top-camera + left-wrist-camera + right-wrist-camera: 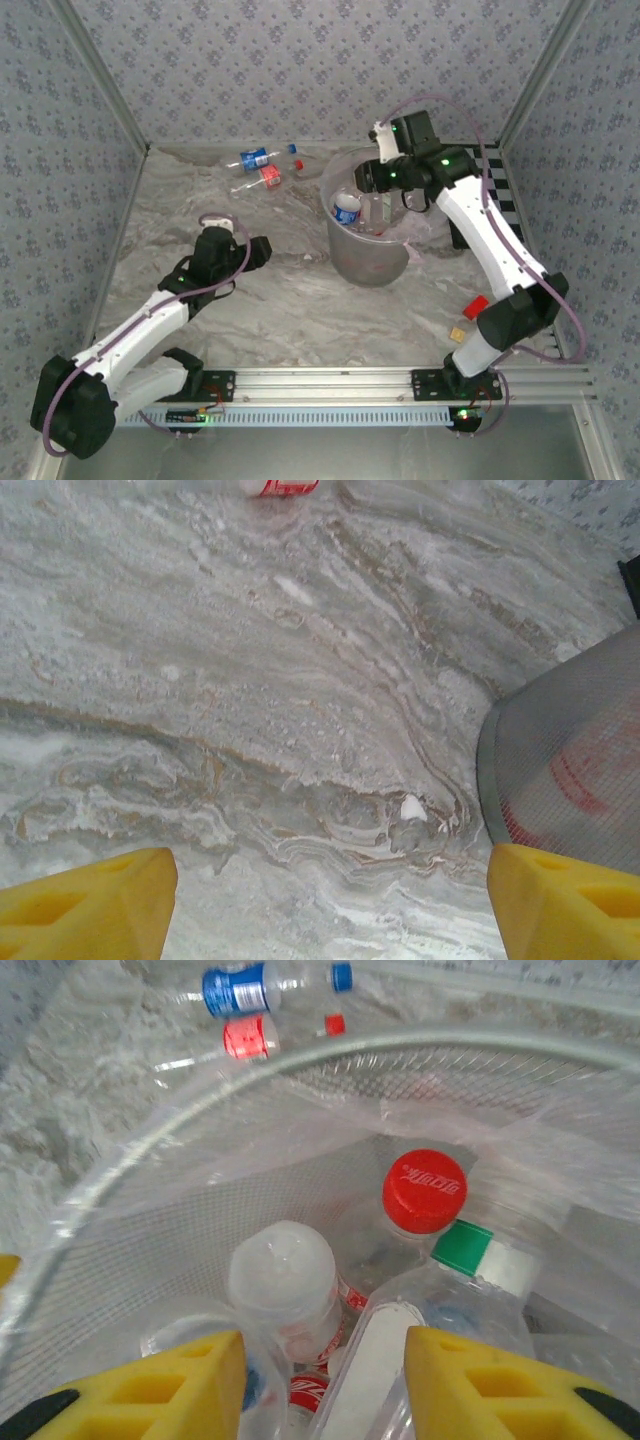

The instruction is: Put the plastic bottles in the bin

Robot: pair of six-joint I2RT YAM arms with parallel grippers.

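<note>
The bin (366, 262), a translucent bucket with a clear liner, stands right of the table's middle and holds several plastic bottles (347, 209). My right gripper (378, 203) hangs over its mouth. In the right wrist view its jaws (320, 1380) stand a little apart with nothing gripped, above a red-capped bottle (424, 1191), a green-capped bottle (470, 1250) and an upturned bottle (282, 1275). A blue-labelled bottle (254, 159) and a red-labelled bottle (268, 177) lie on the table left of the bin, toward the back. My left gripper (262, 250) is open over bare table (330, 910), left of the bin (570, 770).
A red block (476, 305) and a small yellow block (458, 334) lie near the right arm's base. A black-and-white checkerboard (500, 190) sits at the far right. Patterned walls close in three sides. The rail runs along the near edge.
</note>
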